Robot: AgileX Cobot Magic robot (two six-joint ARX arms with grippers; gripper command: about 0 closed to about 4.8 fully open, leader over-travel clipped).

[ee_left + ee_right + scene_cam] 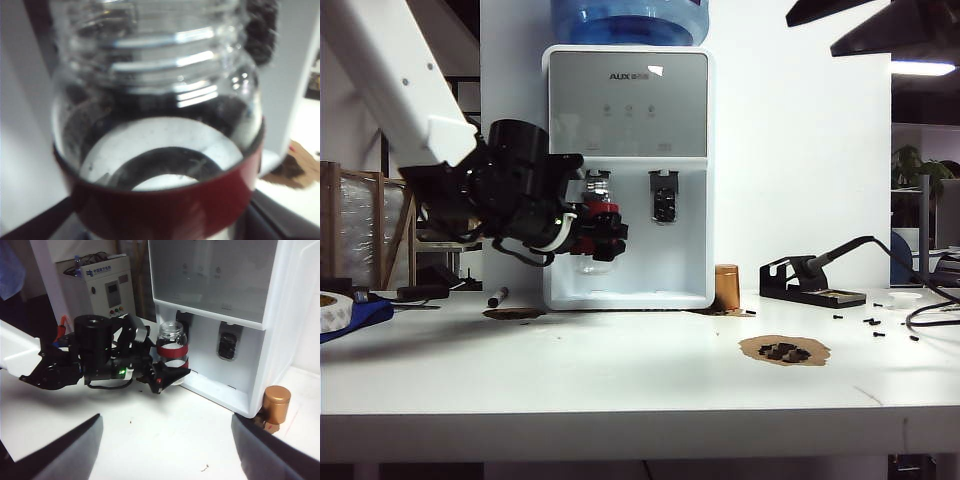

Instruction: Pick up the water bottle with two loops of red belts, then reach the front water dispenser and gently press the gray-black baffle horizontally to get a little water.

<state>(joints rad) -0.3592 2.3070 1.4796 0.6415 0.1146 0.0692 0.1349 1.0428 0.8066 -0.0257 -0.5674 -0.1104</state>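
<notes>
Water bottle (596, 222): clear glass, wide threaded neck, rounded shoulders, two dark-red bands around the body. It is upright and lifted off the table, inside the recess of the water dispenser (628, 120), under the left-hand tap. In the left wrist view the glass fills the frame; ridges at the neck catch bright highlights, one red band curves across the lower body, and the image is soft and blurred.

Left gripper (610, 232): black, angular, with a red part by the fingers. Its jaws are clamped on the bottle at the banded section, approaching from the left of the exterior view. The right wrist view confirms the hold, the fingers (167, 375) wrapping the lower band.

Right gripper (165, 440): only two dark, blurred fingertips show at the lower corners of its own view, set wide apart with nothing between them. It hangs back from the dispenser, above the white table (620, 380).

Dispenser: white boxy shell, silver-gray matte front panel, blue jug on top cut off by the frame edge. The gray-black baffle (664, 203) on the right is a small dark rectangular paddle. Its left twin is largely hidden behind the bottle neck; whether glass touches it, cannot tell.

A copper-brown cylinder (726, 288) stands just beside the dispenser's right foot.
</notes>
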